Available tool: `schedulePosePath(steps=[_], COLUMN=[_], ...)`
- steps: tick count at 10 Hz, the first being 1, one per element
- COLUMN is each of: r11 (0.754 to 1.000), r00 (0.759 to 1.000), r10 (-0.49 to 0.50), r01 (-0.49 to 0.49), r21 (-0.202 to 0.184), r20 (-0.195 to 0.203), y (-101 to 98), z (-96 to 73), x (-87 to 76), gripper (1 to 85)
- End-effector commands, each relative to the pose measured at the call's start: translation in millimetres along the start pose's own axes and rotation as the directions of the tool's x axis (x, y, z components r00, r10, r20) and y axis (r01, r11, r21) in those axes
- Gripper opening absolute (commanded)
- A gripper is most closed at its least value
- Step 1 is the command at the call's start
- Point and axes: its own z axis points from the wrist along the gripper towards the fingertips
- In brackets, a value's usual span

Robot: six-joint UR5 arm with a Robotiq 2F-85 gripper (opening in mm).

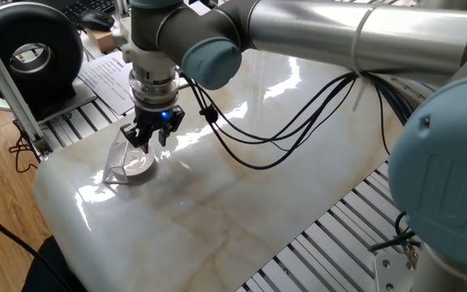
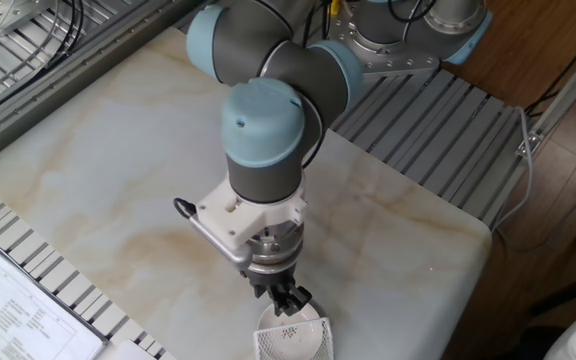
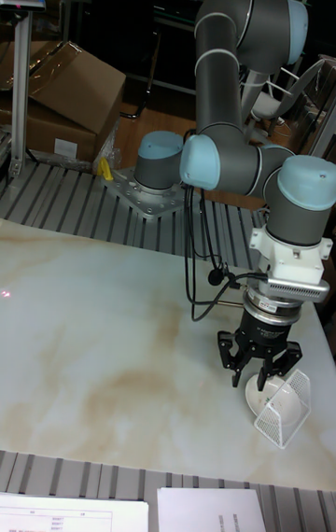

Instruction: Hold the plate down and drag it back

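Note:
The plate [image 1: 139, 167] is a small white round dish near the marble table's corner. It also shows in the other fixed view as the plate [image 2: 290, 325] and in the tall view as the plate [image 3: 265, 395]. A white wire rack [image 1: 118, 157] leans against its side, also seen as the rack [image 2: 292, 346] and the rack [image 3: 287, 412]. My gripper [image 1: 147, 139] points straight down just above the plate's rim, with its fingertips half open and nothing between them. The same gripper [image 2: 290, 302] [image 3: 260, 373] hangs low over the plate. I cannot tell whether it touches the plate.
The table edge [image 1: 63, 207] runs close past the plate and rack. Black cables [image 1: 250, 130] hang from the arm over the marble top. Printed sheets [image 2: 13, 305] lie beside the table, and a black round device [image 1: 31, 45] stands beyond the corner.

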Motion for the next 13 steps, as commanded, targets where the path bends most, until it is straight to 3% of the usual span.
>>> schedulePosePath(steps=[1, 3, 6, 7, 8, 9, 11, 13], r11=[1.000, 1.000, 1.000, 1.000, 0.999, 0.999, 1.000, 1.000], r00=[1.000, 0.999, 1.000, 1.000, 0.999, 0.999, 1.000, 1.000], r10=[0.017, 0.023, 0.002, -0.016, -0.017, -0.017, 0.000, -0.004], r01=[-0.017, -0.022, -0.002, 0.016, 0.015, 0.015, -0.001, 0.004], r21=[-0.014, -0.018, -0.002, -0.010, -0.050, -0.050, -0.023, -0.024], r20=[0.017, 0.029, -0.011, -0.025, -0.042, -0.047, -0.026, -0.019], y=[2.7, 3.5, -2.8, -0.8, 9.5, 9.4, 7.6, 3.2], z=[1.2, 6.5, -3.8, -3.8, -4.3, -4.3, 8.1, 15.8], x=[1.0, -0.2, 4.1, 8.0, 12.5, 13.7, 7.8, 8.7], gripper=[41.0, 41.0, 39.7, 39.0, 39.0, 39.3, 39.0, 38.7])
